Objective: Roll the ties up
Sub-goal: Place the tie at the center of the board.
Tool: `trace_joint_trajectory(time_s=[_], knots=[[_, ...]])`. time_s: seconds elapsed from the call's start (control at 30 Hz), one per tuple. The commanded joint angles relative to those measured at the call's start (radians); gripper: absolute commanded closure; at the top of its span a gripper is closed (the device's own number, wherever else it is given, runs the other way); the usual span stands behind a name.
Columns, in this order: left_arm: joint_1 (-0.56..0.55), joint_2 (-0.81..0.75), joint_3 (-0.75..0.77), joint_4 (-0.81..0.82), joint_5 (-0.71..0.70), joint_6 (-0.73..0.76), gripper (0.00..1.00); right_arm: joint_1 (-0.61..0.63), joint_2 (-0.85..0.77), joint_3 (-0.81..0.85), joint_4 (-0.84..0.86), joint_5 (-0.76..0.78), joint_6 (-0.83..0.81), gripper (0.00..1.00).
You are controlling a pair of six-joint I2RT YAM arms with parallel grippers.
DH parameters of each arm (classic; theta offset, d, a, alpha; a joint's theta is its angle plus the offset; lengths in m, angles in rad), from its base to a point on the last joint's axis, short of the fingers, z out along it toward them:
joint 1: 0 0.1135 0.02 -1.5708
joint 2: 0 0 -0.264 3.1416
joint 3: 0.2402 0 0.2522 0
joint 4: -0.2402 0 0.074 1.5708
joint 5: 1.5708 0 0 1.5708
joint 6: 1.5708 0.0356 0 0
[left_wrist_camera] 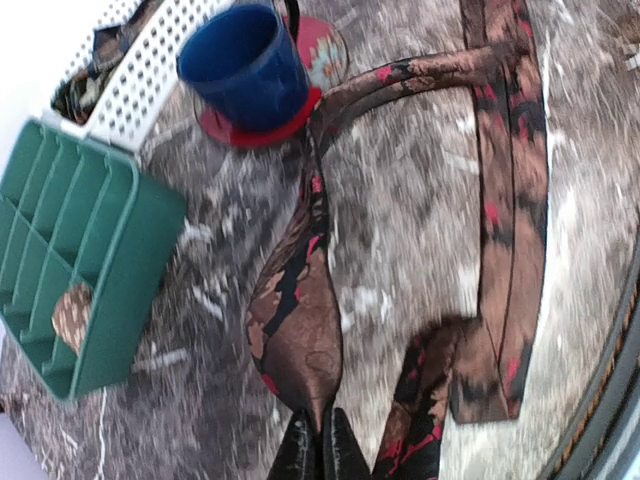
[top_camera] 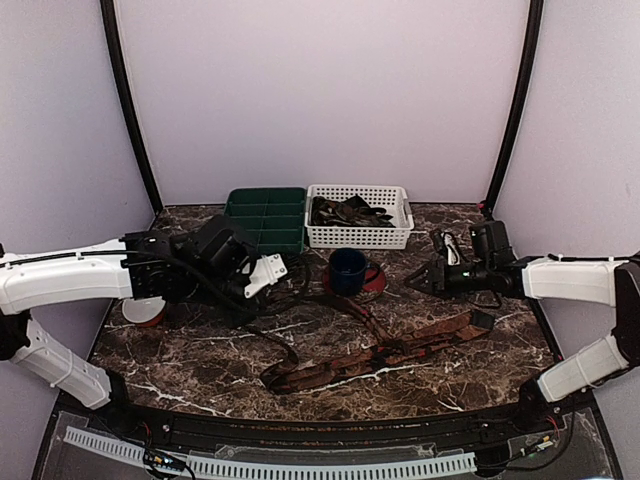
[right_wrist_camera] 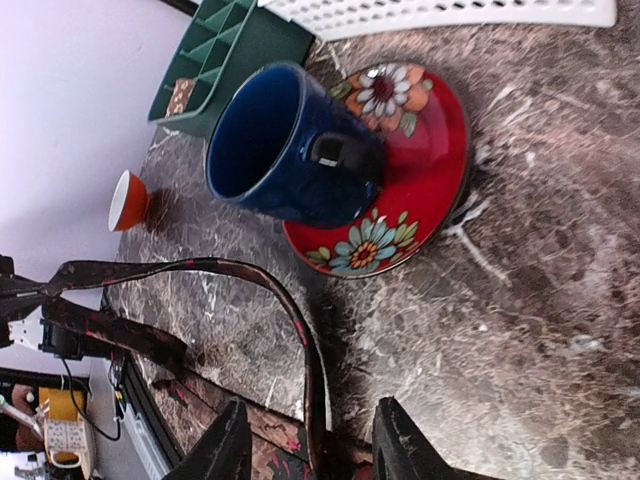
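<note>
Bowl: an orange bowl (top_camera: 140,312) sits at the table's (top_camera: 200,350) left side, half hidden behind my left arm.
Left pincer: my left pincer (left_wrist_camera: 321,442) is closed tight, fingertips together partway along a brown tie (left_wrist_camera: 295,320).
Left pincer, limits: only the two black tips show at the bottom edge of the wrist view. From above I cannot pick them out under the arm.
Tray: the green tray (left_wrist_camera: 90,250) stands at the back, touching the basket. One compartment holds a small speckled rolled tie (left_wrist_camera: 72,315).
Basket: the white basket (top_camera: 358,218) holds dark things I cannot make out.
Mug: the blue mug (right_wrist_camera: 290,150) stands on a red flowered saucer (right_wrist_camera: 420,170), just in front of the basket.
Ties: the ties (top_camera: 400,348) lie unrolled across the middle of the table, between my two arms, overlapping. I cannot tell where one ends.
Right pincer: my right pincer (right_wrist_camera: 312,450) stands partly open, low over the table near the saucer. A thin tie strand (right_wrist_camera: 313,375) runs down between the fingers, with a gap on each side.
Right pincer, limits: the strand's lower end is cut off at the frame's bottom edge.
</note>
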Motion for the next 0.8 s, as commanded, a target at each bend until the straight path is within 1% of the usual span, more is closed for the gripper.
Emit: trace_joint_trajectory(time_s=[0.0, 0.1, 0.17, 0.23, 0.27, 0.33, 0.37, 0.5, 0.6, 0.63, 0.7, 0.73, 0.77], knots=[[-0.005, -0.141, -0.052, -0.196, 0.013, -0.019, 1.00, 0.079, 0.048, 0.014, -0.001, -0.023, -0.018, 0.60], [-0.020, -0.191, -0.068, -0.273, 0.018, -0.027, 1.00, 0.112, 0.069, 0.011, -0.025, -0.017, -0.022, 0.64], [-0.028, -0.191, -0.034, -0.333, 0.004, -0.045, 0.99, 0.131, 0.075, 0.002, -0.038, -0.008, -0.021, 0.65], [-0.042, -0.181, -0.022, -0.369, -0.059, -0.051, 0.98, 0.152, 0.084, -0.006, -0.049, -0.003, -0.015, 0.68], [-0.043, -0.174, -0.025, -0.373, -0.079, -0.049, 0.96, 0.162, 0.089, -0.010, -0.052, 0.003, -0.010, 0.70], [-0.052, -0.156, -0.027, -0.367, -0.088, -0.043, 0.86, 0.182, 0.105, -0.024, -0.058, 0.018, 0.002, 0.71], [-0.065, -0.139, -0.029, -0.367, -0.094, -0.043, 0.83, 0.189, 0.118, -0.027, -0.074, 0.029, 0.004, 0.72], [-0.102, -0.136, -0.026, -0.358, -0.099, -0.045, 0.81, 0.196, 0.140, -0.055, -0.092, 0.063, 0.015, 0.75], [-0.102, -0.180, -0.022, -0.325, -0.054, -0.050, 0.75, 0.197, 0.146, -0.080, -0.090, 0.064, 0.023, 0.75], [-0.101, -0.198, -0.021, -0.298, -0.024, -0.050, 0.70, 0.198, 0.150, -0.090, -0.089, 0.062, 0.025, 0.75], [-0.102, -0.228, -0.037, -0.213, 0.035, -0.046, 0.53, 0.201, 0.168, -0.098, -0.104, 0.064, 0.017, 0.75], [-0.102, -0.236, -0.054, -0.152, 0.036, -0.040, 0.45, 0.201, 0.176, -0.102, -0.111, 0.066, 0.014, 0.76], [-0.102, -0.236, -0.073, -0.089, 0.029, -0.035, 0.40, 0.202, 0.182, -0.106, -0.113, 0.068, 0.013, 0.76]])
